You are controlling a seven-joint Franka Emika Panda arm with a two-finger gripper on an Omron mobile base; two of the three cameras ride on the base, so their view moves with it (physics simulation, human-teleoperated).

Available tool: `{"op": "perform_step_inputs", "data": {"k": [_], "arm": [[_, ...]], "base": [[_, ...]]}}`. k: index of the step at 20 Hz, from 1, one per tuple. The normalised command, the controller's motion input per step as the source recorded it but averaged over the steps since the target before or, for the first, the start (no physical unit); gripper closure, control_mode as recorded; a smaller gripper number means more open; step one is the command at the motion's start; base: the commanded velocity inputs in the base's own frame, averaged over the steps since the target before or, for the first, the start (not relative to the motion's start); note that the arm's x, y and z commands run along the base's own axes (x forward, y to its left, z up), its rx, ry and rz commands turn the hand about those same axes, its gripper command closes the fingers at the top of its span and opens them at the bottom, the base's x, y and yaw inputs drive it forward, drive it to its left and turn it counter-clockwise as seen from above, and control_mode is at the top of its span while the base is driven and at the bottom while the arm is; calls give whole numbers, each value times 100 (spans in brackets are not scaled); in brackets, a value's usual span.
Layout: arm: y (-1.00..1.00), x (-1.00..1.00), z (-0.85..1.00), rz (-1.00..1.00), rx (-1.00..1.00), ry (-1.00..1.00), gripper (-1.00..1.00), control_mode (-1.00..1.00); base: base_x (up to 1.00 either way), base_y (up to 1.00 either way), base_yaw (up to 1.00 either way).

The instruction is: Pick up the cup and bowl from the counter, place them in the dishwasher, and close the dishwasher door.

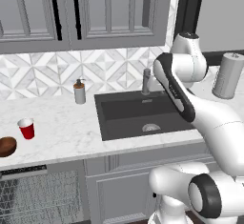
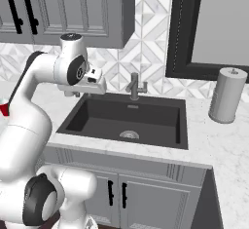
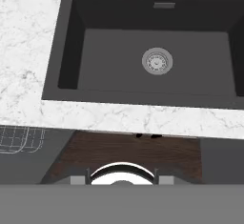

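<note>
The red cup [image 1: 26, 128] stands upright on the white marble counter [image 1: 62, 123], left of the sink. A sliver of the cup [image 2: 2, 109] also shows at the left edge of the right base view. The dark brown bowl [image 1: 6, 146] lies just in front and to the left of the cup, near the counter's front edge. Below them the dishwasher [image 1: 33, 197] shows its grey wire rack; the dishwasher door is out of view. My gripper [image 3: 122, 180] hangs high over the sink's front edge, far right of the cup and bowl. It is open, with nothing between its fingers.
The dark sink [image 1: 143, 113] is set into the counter, with a faucet [image 1: 147, 81] behind it. A soap dispenser [image 1: 79, 92] stands by the backsplash. A grey cylinder [image 2: 226, 95] stands to the right. Wall cabinets [image 1: 109, 8] hang overhead.
</note>
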Motion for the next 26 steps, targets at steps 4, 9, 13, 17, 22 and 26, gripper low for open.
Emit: {"op": "perform_step_inputs", "data": {"k": [4,9,13,17,22,26], "arm": [[1,-16,-14,1,6,2,-100,-100],[76,-18,-49,7,7,0,-100,-100],[100,38,-61,4,1,2,-100,-100],[100,55,-64,1,0,7,-100,-100],[100,48,-50,0,-3,18,-100,-100],[100,42,-39,0,-4,21,-100,-100]], "base": [[0,0,0],[0,0,0],[0,0,0],[0,0,0],[0,0,0],[0,0,0]]}}
